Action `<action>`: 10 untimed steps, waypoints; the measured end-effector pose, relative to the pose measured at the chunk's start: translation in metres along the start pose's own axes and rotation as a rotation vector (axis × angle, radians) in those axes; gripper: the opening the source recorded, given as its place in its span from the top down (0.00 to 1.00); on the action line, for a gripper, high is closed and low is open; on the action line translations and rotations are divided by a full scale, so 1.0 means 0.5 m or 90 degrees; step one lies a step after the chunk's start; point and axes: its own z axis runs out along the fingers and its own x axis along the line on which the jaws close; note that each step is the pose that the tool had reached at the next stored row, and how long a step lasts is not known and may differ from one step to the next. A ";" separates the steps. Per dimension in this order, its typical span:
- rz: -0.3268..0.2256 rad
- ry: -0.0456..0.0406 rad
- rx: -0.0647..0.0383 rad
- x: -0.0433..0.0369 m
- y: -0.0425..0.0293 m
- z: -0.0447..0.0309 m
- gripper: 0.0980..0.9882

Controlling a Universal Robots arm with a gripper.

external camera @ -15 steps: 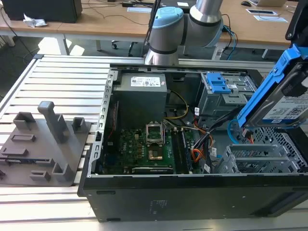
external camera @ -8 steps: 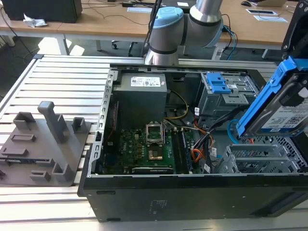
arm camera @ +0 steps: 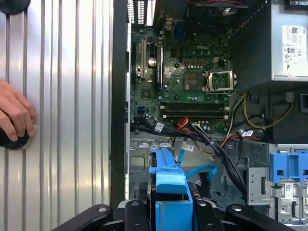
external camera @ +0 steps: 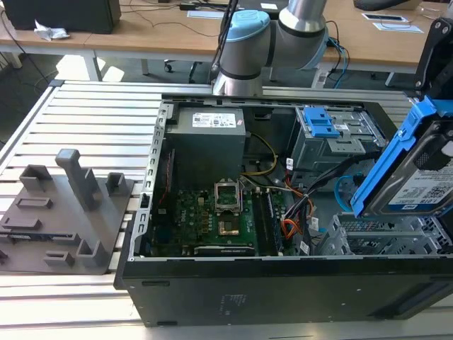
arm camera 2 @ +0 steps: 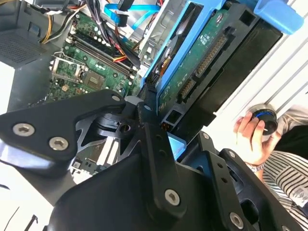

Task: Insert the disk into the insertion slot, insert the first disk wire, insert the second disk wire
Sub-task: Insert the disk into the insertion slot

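Note:
My gripper [external camera: 434, 53] is shut on the disk [external camera: 419, 170], a hard drive with a white label in a bright blue carrier. I hold it tilted in the air over the case's corner at the exterior view's right. Its green circuit side [arm camera 2: 202, 57] and the blue carrier [arm camera: 168, 185] sit between my black fingers [arm camera 2: 153, 139] in the second wrist view. Below the disk lies the insertion slot [external camera: 382, 239], a silver perforated cage [arm camera: 139, 161] with its bay bare. A light blue flat wire [external camera: 345, 193] [arm camera: 199, 171] and black wires [arm camera: 214, 149] lie loose beside the cage.
The open black case [external camera: 283, 290] holds a motherboard [external camera: 219, 212], a grey power supply [external camera: 209, 142] and a taller cage with a blue latch [external camera: 322, 124]. A grey fixture [external camera: 64, 212] sits on the slatted table. A hand [arm camera: 14, 120] rests on a black knob beside the case.

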 end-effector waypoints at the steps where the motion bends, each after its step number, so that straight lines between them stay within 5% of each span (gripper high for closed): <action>1: 0.000 -0.0002 0.000 -0.001 -0.001 0.003 0.70; 10: 0.000 0.0000 0.000 -0.001 -0.004 0.020 0.70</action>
